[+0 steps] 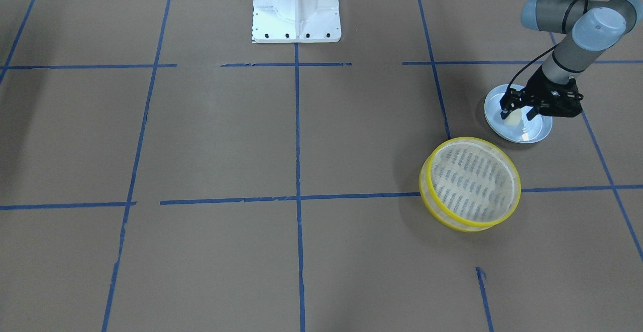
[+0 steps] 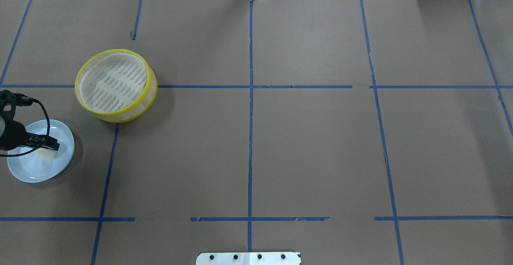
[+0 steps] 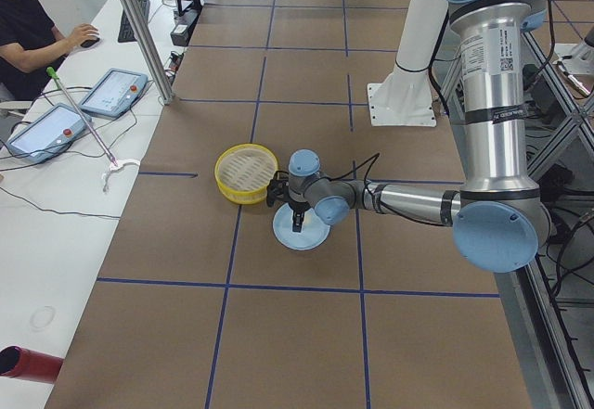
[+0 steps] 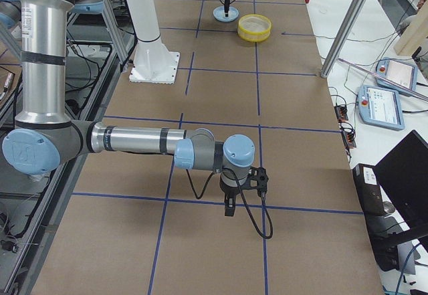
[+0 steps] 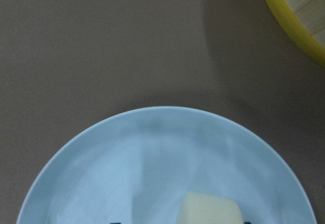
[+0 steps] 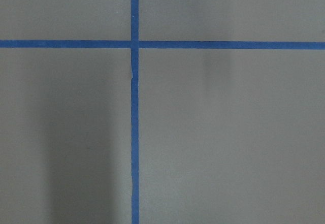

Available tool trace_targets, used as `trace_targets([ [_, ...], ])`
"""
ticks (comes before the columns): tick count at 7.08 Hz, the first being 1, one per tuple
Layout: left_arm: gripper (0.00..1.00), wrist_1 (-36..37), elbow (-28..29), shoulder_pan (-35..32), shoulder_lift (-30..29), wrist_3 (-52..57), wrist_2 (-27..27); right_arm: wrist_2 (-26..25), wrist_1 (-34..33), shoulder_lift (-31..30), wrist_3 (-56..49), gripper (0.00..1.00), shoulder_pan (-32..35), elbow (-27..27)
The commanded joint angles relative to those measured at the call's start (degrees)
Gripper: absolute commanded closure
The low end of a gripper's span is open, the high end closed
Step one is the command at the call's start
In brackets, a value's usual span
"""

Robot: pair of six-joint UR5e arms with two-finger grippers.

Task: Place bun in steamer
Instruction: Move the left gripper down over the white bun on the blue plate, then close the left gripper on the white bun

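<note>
1. Brown worktop [image 2: 320, 136] carries the steamer [image 1: 424, 184] at centre right.
2. We see the left tool [image 1: 516, 116] spread around the bun [image 1: 512, 118] on the plate [image 1: 537, 131], upper right.
3. Right tool [image 4: 231, 208]: it is empty; we cannot tell whether it is open or closed.

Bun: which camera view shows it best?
Left wrist-mounted: the bun is close and large on the plate, though cut by the frame's bottom edge. Front-facing and overhead show it tiny; side views hardly show it.
</note>
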Motion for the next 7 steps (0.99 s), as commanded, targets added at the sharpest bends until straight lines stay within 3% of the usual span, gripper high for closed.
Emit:
trace_targets([
  [1, 0.36, 0.03, -0.37, 0.58, 0.01, -0.36, -0.26, 0.00, 0.00, 0.00, -0.06, 0.00, -0.02, 0.00],
  [3, 0.47, 0.03, -0.55, 1.20, 0.09, -0.45, -0.35, 0.00, 0.00, 0.00, 0.02, 0.00, 0.07, 0.00],
  [6, 0.86, 0.03, -1.86, 1.11, 0.71, -0.27, -0.26, 0.00, 0.00, 0.00, 0.02, 0.00, -0.02, 0.00],
  [7, 0.89, 0.03, -2.22, 0.94, 0.71, -0.27, -0.26, 0.00, 0.00, 0.00, 0.02, 0.00, -0.02, 0.00],
])
